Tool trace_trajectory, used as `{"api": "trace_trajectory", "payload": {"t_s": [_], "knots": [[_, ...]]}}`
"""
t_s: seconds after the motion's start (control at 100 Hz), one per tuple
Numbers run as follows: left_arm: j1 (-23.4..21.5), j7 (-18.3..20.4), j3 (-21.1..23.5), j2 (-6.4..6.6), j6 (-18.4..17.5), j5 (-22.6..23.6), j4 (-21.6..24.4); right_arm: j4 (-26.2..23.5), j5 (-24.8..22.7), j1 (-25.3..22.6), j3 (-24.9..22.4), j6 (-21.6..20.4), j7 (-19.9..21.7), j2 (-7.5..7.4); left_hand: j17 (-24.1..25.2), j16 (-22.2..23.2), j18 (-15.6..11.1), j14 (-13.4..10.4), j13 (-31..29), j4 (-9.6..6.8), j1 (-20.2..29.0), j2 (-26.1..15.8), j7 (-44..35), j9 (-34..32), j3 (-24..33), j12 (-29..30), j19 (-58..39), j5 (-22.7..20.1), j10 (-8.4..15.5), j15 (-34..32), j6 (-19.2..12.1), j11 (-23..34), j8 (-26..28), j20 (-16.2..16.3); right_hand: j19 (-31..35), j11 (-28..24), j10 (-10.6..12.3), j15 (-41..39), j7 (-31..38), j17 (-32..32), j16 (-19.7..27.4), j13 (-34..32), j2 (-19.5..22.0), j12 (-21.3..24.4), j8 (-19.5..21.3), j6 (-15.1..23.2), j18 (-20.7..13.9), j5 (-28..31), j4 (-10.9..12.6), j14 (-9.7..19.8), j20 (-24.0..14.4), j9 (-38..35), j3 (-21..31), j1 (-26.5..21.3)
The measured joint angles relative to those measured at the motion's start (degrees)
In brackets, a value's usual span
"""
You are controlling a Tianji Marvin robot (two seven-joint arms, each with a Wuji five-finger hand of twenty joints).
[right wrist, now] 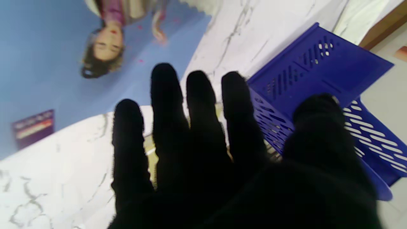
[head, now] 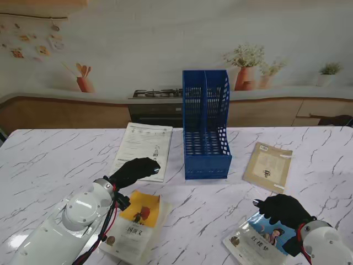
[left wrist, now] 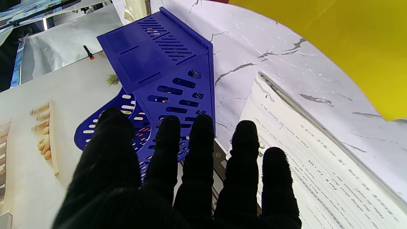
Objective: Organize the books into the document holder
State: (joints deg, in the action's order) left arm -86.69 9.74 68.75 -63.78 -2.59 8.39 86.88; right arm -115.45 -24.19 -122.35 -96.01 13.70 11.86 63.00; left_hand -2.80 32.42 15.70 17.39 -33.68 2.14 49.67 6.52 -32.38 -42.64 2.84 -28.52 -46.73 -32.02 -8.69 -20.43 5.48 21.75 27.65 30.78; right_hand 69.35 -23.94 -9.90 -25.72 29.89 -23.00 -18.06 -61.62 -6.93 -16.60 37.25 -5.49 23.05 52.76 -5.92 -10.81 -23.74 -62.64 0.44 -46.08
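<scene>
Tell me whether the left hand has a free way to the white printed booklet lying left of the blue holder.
Probably yes. The left hand hangs open right at the white printed booklet's near edge, nothing lying between them. The blue plastic document holder stands off to the right, out of its way.

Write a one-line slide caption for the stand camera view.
Both gloved hands, left hand and right hand, hover open over four books around an empty blue document holder.

A staged kitchen in a lab: the backdrop (head: 165, 49) is a printed picture of a hob (head: 157, 93), counter and potted plants (head: 247, 66), behind a marble-patterned bench (head: 309, 182).
</scene>
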Motion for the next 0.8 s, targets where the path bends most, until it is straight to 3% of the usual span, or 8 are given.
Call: {"api": "trace_trajectory", "payload": {"t_s": [0.17, 0.33, 0.46, 0.66, 0.73, 0.8], "knots": [[1.3, 0.8, -0.9, 0.08, -0.7, -0.5, -1.4, -1.7, -2.2, -2.4, -1.1, 3.1, 3.1, -0.70, 0.0, 0.0, 0.5, 0.0, 0.0, 0.00, 0.0, 0.0, -0.1, 0.0, 0.0, 0.0, 0.0, 0.0, 0.0, 0.0, 0.0, 0.0, 0.0, 0.0, -0.7, 0.2, -1.8, 0.4, 0.1, 0.5, 0.0, -1.1, 0.1, 0.6, -0.1, -1.3, -0.1, 2.8, 0.6, -2.5, 0.1, -2.3, -0.7, -2.0], [1.6, 0.9, -1.1, 0.07, -1.0, -0.6, -1.8, -2.6, -4.2, -3.8, -1.6, 4.9, 6.7, -1.22, -0.2, 0.0, 0.5, 0.0, 0.0, 0.00, 0.0, 0.0, -0.6, 0.0, 0.0, 0.0, -0.7, 0.0, 0.0, -0.4, 0.0, 0.0, 0.0, 0.0, 1.0, -0.6, -2.6, -3.0, 2.9, -5.4, 0.1, -7.2, 0.6, 0.6, -0.1, -1.5, -0.4, 7.2, 0.6, -4.0, -0.4, -8.5, -0.7, -2.7], [1.6, 1.4, -1.1, 0.09, -1.0, -0.6, -1.8, -2.9, -5.6, -4.2, -2.0, 6.2, 13.3, -2.35, -0.7, -0.2, 0.6, 0.0, 0.0, 0.00, 0.0, 0.0, -0.6, 0.0, 0.0, 0.0, -1.4, -0.6, 0.0, -0.5, 0.0, 0.0, 0.0, 0.0, 1.5, -0.6, -2.6, -4.1, 3.5, -8.2, 0.1, -8.4, 1.3, 0.5, -0.1, -1.5, -0.4, 7.2, 0.6, -4.1, -1.0, -9.5, -0.7, -4.1], [1.6, 1.6, -1.1, 0.17, -0.9, -0.5, -1.7, -1.9, -6.2, -3.3, -1.0, 8.0, 17.9, -3.83, -0.7, -0.2, 0.9, 0.0, 0.0, 0.00, 0.0, 0.0, -0.6, 0.0, 0.0, 0.0, -1.9, -0.6, 0.0, -0.9, 0.0, 0.0, 0.0, 0.0, 1.4, 3.2, -2.2, -1.3, 2.7, -8.2, 1.3, -7.6, 3.4, 1.3, -2.1, -1.5, -0.4, 6.4, 0.6, -3.8, -1.0, -8.5, -0.1, -4.8], [1.6, 1.4, -1.1, 0.18, -0.9, -0.5, -1.7, -0.9, -5.7, -2.5, -0.5, 8.2, 19.3, -4.25, -0.7, -0.2, 0.9, 0.0, 0.0, 0.00, 0.0, 0.0, -0.7, 0.0, 0.0, 0.0, -1.9, -0.6, 0.0, -0.9, 0.0, 0.0, 0.0, 0.0, 1.2, 0.9, -0.5, -2.1, 1.1, -7.2, 1.0, -7.5, 3.5, 1.1, -2.8, -1.4, -0.5, 5.3, 0.6, -3.3, 0.1, -8.7, -0.1, -5.2], [1.7, 1.3, -1.3, 0.18, -0.9, -0.5, -1.7, 0.3, -4.8, -1.5, 0.1, 8.0, 19.0, -4.59, -0.7, -0.2, 0.9, 0.0, 0.0, 0.00, 0.0, 0.0, -0.7, 0.0, 0.0, 0.0, -1.9, -0.6, 0.0, -0.9, 0.0, 0.0, 0.0, -0.3, 2.1, -2.6, -0.2, -4.7, -0.1, -7.3, 0.2, -8.2, 3.8, 0.3, -3.4, -1.4, -0.2, 3.9, 0.6, -3.4, 0.5, -8.8, -0.1, -5.5]]}}
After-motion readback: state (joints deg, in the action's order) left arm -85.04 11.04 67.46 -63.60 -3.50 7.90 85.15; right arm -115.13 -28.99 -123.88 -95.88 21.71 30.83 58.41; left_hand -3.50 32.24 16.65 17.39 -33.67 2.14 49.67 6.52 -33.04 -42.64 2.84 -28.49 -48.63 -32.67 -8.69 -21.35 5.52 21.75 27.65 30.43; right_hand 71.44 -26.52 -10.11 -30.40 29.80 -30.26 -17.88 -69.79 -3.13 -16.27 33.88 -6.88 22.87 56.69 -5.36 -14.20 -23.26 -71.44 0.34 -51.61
